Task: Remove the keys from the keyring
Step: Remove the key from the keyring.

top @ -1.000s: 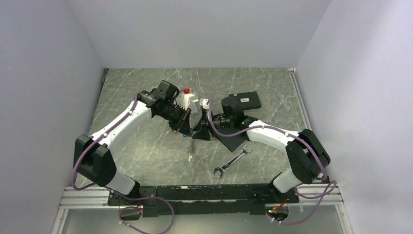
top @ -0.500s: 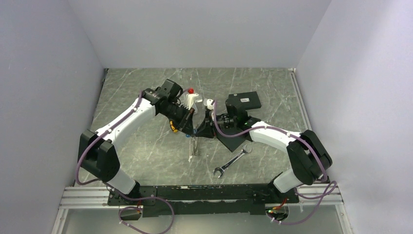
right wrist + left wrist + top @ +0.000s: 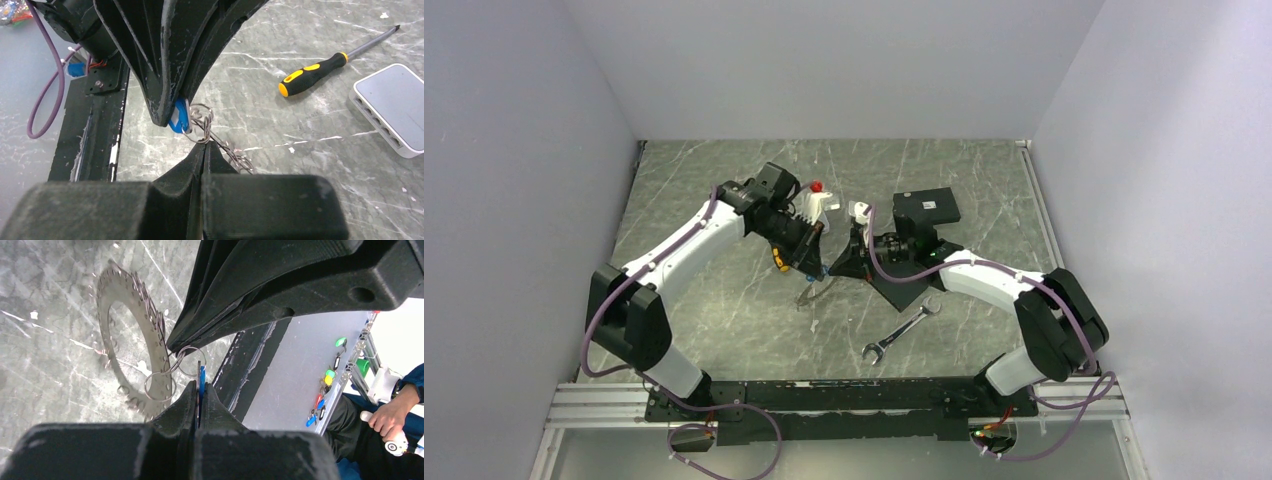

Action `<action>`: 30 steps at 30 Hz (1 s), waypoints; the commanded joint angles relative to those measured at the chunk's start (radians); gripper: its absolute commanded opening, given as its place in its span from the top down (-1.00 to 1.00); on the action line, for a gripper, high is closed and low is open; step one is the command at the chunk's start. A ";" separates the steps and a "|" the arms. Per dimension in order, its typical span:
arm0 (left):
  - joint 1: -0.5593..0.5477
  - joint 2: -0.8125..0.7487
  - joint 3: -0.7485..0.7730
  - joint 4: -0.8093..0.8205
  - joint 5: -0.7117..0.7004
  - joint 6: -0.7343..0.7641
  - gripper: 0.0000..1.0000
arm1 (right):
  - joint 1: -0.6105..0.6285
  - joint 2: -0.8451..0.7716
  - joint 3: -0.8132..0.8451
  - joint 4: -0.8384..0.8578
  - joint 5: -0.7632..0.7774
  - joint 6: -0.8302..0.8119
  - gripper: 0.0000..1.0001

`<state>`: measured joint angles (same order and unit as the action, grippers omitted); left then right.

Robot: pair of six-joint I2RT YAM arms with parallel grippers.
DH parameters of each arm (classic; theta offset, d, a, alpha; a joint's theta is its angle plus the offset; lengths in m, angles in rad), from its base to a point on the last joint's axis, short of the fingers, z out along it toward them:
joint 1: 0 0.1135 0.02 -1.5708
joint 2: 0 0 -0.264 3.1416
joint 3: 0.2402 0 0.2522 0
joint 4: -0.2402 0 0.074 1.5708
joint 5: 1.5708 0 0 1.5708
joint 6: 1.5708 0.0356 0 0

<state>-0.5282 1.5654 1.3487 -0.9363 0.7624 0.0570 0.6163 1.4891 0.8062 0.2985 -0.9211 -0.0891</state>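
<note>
Up-table and to the left of the silver open-ended wrench (image 3: 902,330), the two arms met tip to tip over the grey marbled table (image 3: 724,310). The left gripper (image 3: 199,390) was clamped flat on the small blue plastic tag (image 3: 179,121). The right gripper (image 3: 205,149) was pinched fully closed on a small wire loop (image 3: 186,354) just beside that tag. Below them, also left of the wrench, dangled a loop of thin grey metal chain. Whether its lower edge touched the table could not be told.

The likeliest trouble from here appeared to be slippage: the loop was thin, smooth wire, and a pull between the arms could draw it out of the right pincer, dropping the chain towards the wrench. A straight tug might also only tighten the linked loops rather than open one. A twist could lever the flat tag out of the left grip.
</note>
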 commanded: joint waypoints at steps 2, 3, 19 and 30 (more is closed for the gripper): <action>0.037 -0.068 0.044 0.000 -0.025 -0.006 1.00 | -0.009 -0.039 -0.008 0.027 -0.028 -0.054 1.00; 0.045 -0.071 0.042 0.001 -0.028 -0.008 1.00 | -0.009 -0.039 -0.010 0.021 -0.029 -0.060 1.00; 0.064 -0.086 -0.019 0.006 -0.074 0.063 1.00 | -0.032 -0.036 -0.080 0.160 -0.072 0.038 1.00; 0.053 -0.021 -0.016 -0.029 -0.044 0.127 1.00 | -0.042 -0.021 -0.105 0.222 -0.098 0.062 1.00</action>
<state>-0.4877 1.5265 1.3277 -0.9340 0.7189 0.1398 0.5938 1.4712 0.7147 0.4873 -0.9707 -0.0364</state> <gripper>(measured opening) 0.026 0.009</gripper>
